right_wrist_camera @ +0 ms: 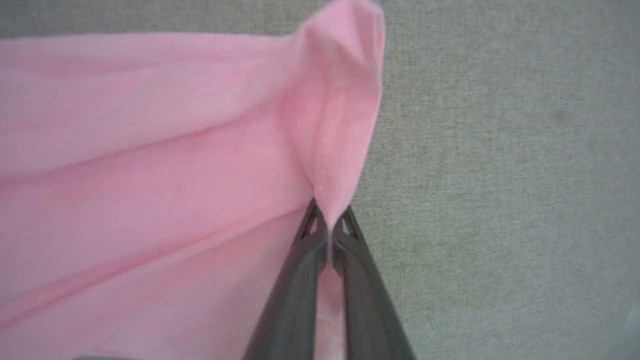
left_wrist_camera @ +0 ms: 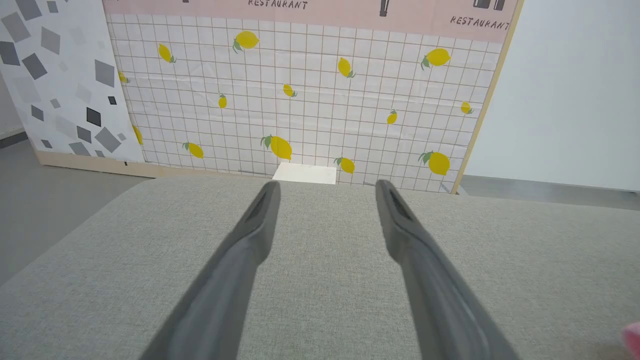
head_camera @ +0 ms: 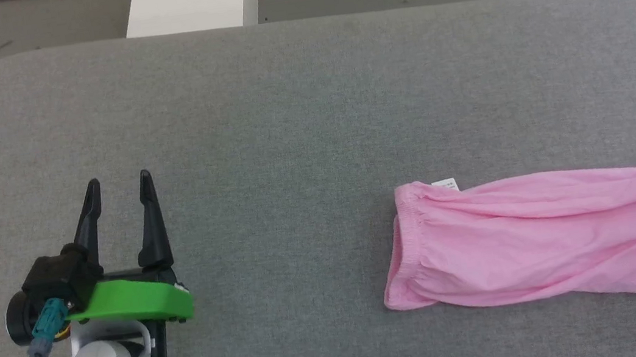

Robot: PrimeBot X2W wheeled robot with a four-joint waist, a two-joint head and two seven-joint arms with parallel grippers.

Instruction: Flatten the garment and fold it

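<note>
The garment (head_camera: 546, 228) is laid lengthwise on the right part of the grey cloth-covered table (head_camera: 285, 115), and its far end is cut off by the right edge of the head view. Its gathered waistband (head_camera: 407, 240) is turned toward the middle of the table, and a small white tag (head_camera: 446, 185) is seen sticking out at the waistband's upper corner. The fabric is drawn into long soft creases that run along its length. In the right wrist view the right gripper (right_wrist_camera: 329, 212) is pressed together on a fold of the pink fabric, with a stitched seam running up from the pinch. The cloth is gathered into a small peak there, while the rest is spread to the left of that view and bare table is seen to the right. The left gripper (head_camera: 118, 179) is held at the lower left of the head view, well apart from the garment. Its two dark fingers are spread with nothing between them and are pointed across the bare table. Beyond the table's far edge a white block (head_camera: 190, 2) is seen, and in the left wrist view a panel printed with lemons (left_wrist_camera: 310, 90) is stood behind it.
</note>
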